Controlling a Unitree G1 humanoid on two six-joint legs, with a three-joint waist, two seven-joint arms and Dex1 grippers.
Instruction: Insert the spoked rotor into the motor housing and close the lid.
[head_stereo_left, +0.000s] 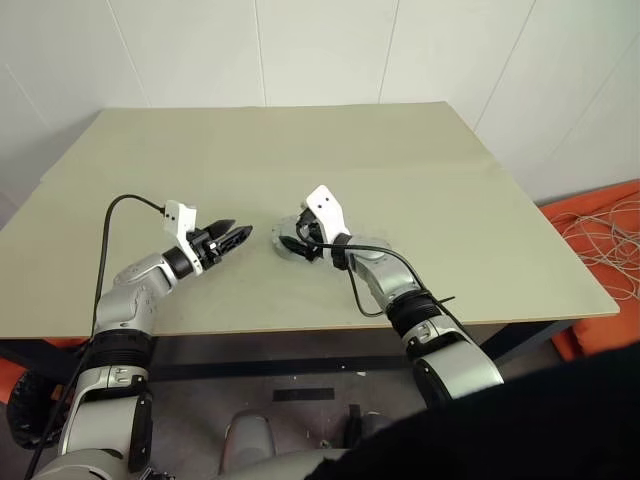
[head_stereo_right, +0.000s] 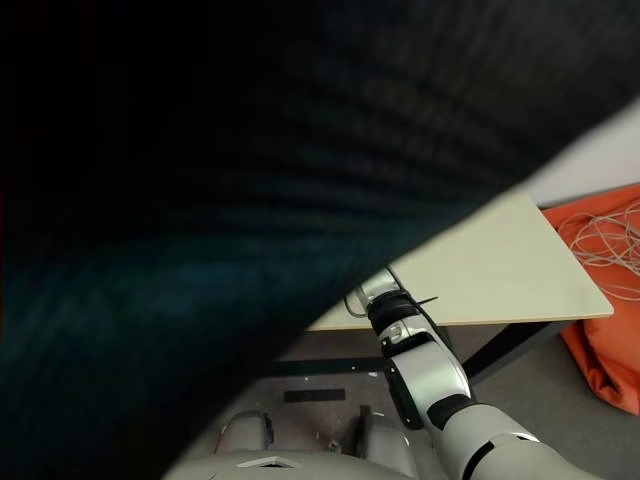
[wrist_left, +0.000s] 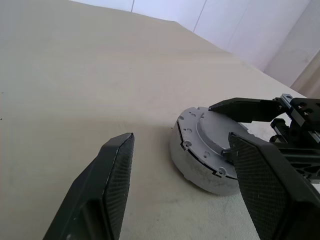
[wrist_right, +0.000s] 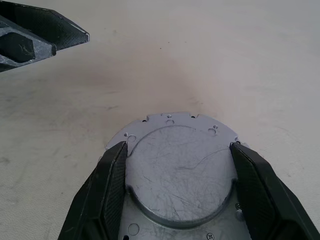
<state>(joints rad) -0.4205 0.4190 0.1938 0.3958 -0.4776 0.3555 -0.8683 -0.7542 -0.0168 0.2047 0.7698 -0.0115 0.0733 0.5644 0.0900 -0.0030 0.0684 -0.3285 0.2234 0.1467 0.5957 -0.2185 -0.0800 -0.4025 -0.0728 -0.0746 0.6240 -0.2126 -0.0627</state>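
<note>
Pale beige table (head_stereo_left: 300, 150) under my arms, scuffed silver-grey lid (wrist_right: 177, 175) with small holes round its rim, my left gripper (head_stereo_left: 238, 238) black with cross-hatched pads (wrist_left: 120, 165), my right gripper (wrist_right: 177, 200) black too, orange cloth (head_stereo_left: 600, 215) beside the table

Your arms are silver-grey metallic shells with black ribbed joint bands at forearm and elbow. Left gripper (head_stereo_left: 232, 238): two black tapered fingers, white plastic bracket block on top with small dark holes. Right gripper (head_stereo_left: 303, 240): same build, same white bracket. A black cable loops from each white bracket back along the forearm; the right one is strapped down with a black zip tie near the wrist band. Up close, the left fingers (wrist_left: 118, 172) have fine cross-hatched black pads; the right fingers (wrist_right: 111, 186) are wedge-shaped with bevelled glossy edges.
</note>
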